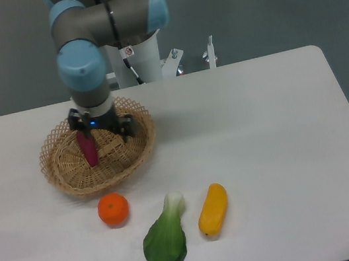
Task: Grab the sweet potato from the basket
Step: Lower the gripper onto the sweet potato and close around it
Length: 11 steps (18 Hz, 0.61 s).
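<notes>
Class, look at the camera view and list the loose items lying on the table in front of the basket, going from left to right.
orange fruit → green leafy vegetable → yellow vegetable

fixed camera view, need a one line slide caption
Gripper poised over the wicker basket, above the sweet potato inside it.

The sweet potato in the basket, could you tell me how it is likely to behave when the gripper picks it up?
The sweet potato looks firm, so it should probably stay stiff rather than bend. Its smooth skin and tapered ends suggest it might slip or pivot if held off-centre. Its rounded, elongated form could roll on the woven floor of the basket if the gripper nudges it.
</notes>
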Each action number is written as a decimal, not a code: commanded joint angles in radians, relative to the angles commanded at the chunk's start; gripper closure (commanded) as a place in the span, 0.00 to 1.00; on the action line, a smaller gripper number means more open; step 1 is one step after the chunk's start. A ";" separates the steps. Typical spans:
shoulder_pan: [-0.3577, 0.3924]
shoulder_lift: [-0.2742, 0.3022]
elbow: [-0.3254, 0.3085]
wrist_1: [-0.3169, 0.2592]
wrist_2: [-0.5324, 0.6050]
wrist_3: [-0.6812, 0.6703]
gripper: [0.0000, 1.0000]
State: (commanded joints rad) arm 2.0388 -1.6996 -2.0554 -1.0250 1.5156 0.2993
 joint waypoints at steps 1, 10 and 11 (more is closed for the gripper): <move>-0.005 -0.011 -0.009 0.031 0.000 -0.018 0.00; -0.035 -0.095 -0.022 0.091 0.005 -0.081 0.00; -0.037 -0.101 -0.022 0.097 0.005 -0.091 0.00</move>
State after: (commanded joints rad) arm 2.0019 -1.8008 -2.0770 -0.9281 1.5202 0.2087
